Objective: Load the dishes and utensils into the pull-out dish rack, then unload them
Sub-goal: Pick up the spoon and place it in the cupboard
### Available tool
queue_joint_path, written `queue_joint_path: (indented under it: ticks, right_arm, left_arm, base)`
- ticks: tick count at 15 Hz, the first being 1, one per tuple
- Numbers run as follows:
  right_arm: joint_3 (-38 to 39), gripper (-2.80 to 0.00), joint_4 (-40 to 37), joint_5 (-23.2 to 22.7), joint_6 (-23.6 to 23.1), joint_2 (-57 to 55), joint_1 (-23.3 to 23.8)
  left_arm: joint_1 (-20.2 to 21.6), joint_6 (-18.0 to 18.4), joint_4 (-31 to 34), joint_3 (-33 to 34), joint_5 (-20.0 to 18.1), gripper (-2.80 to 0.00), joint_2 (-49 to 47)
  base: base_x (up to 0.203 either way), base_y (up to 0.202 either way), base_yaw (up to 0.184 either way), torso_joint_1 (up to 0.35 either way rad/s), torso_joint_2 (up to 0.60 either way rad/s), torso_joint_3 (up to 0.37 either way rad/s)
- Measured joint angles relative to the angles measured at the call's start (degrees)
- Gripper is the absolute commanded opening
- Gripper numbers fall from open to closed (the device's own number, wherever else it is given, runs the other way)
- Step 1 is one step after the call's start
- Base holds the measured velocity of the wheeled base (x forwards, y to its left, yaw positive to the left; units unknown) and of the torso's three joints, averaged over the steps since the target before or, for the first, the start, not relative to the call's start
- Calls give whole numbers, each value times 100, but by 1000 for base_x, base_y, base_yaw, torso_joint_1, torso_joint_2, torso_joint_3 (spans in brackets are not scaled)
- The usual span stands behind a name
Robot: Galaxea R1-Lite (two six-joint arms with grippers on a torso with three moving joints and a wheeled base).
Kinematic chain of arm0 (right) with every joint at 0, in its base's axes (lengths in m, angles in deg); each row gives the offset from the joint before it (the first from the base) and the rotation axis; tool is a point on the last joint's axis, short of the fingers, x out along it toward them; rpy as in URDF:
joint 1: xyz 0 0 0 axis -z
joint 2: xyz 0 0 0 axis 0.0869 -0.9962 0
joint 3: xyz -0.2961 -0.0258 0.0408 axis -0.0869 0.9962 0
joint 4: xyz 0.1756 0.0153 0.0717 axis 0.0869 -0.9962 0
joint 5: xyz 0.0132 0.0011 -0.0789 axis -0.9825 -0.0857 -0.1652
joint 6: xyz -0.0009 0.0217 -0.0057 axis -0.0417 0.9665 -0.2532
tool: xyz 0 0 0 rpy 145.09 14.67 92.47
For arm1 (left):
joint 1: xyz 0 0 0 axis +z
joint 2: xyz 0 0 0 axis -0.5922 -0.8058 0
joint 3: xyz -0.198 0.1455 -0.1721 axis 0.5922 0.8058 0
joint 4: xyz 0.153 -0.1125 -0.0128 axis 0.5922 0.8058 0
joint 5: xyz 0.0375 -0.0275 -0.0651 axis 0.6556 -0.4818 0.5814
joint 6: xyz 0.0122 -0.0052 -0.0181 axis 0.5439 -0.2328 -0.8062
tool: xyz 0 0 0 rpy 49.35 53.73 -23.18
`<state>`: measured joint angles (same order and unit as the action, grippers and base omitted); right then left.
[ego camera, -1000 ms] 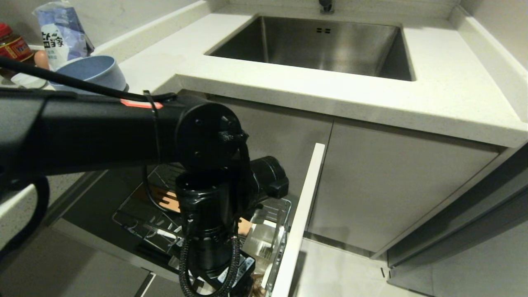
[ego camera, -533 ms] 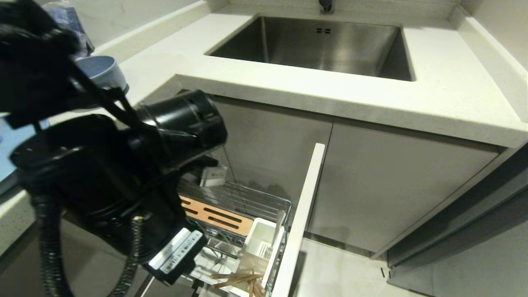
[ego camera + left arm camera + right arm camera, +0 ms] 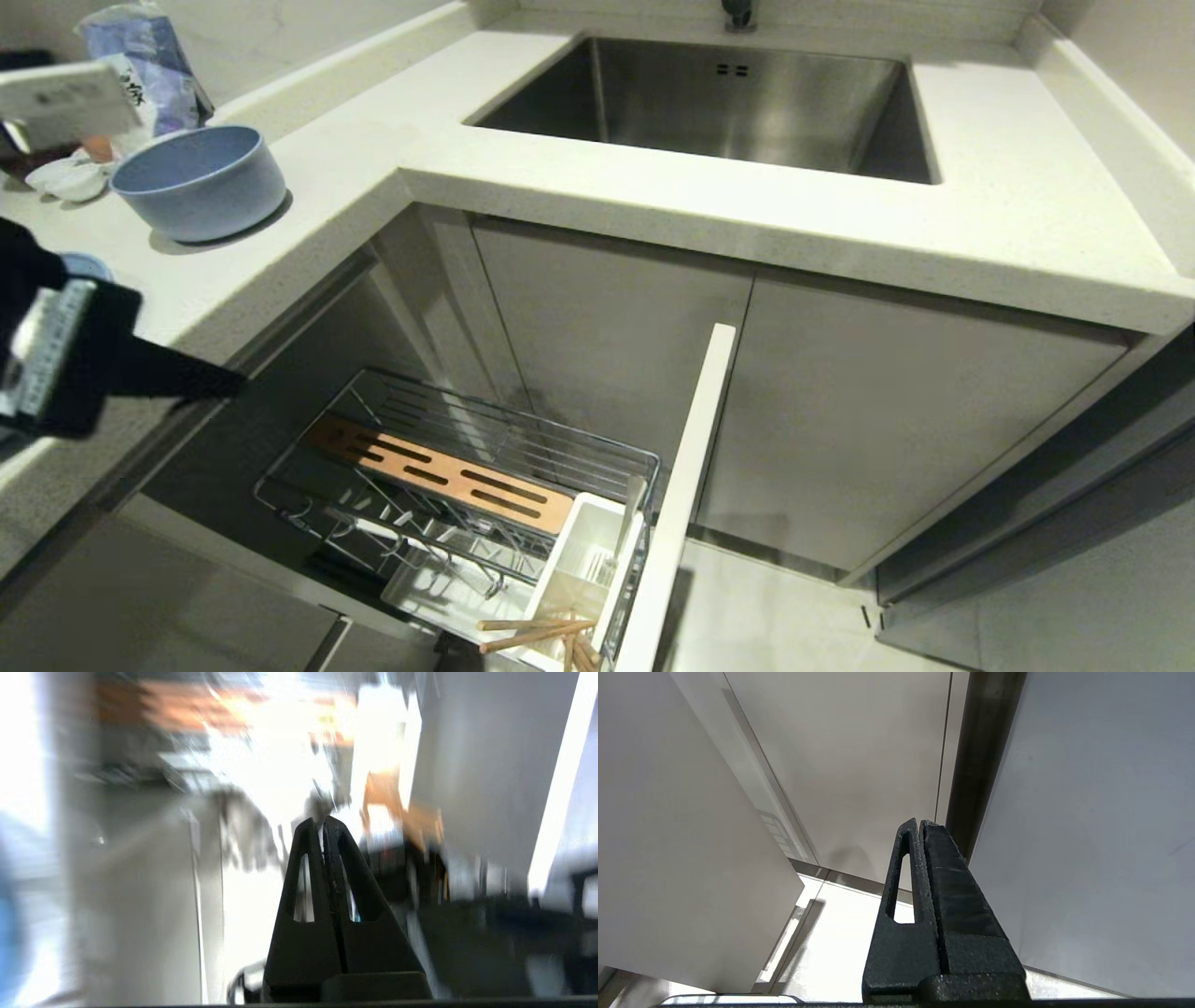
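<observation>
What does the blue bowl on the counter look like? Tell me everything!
The blue bowl is round and deep, with a dull, matte blue finish inside and out. It stands upright and looks empty. It rests on the pale speckled countertop, left of the steel sink, in front of a blue-and-white bag. Nothing is holding or touching it.

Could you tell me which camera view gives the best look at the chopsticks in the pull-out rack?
The head view: the chopsticks lie clearly in the white caddy at the rack's front corner. The left wrist view is too smeared to pick them out, and the right wrist view shows only cabinet panels and floor.
</observation>
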<state>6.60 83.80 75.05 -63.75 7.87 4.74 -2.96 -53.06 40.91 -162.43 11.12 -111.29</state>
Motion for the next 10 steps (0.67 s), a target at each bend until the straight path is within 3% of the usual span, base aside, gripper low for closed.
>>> queue_joint_path:
  ticks: [4, 8, 10]
  right_arm:
    - [0, -280, -1, 0, 0, 0, 0]
    - [0, -280, 0, 0, 0, 0, 0]
    - [0, -280, 0, 0, 0, 0, 0]
  left_arm:
    - [1704, 669, -728, -5, 49, -280, 680]
    - [3652, 1505, -895, 53, 46, -280, 1248]
    - [4596, 1730, -916, 87, -100, -280, 1422]
  base:
    - [0, 0, 0, 0, 0, 0]
    - [0, 0, 0, 0, 0, 0]
    - [0, 0, 0, 0, 0, 0]
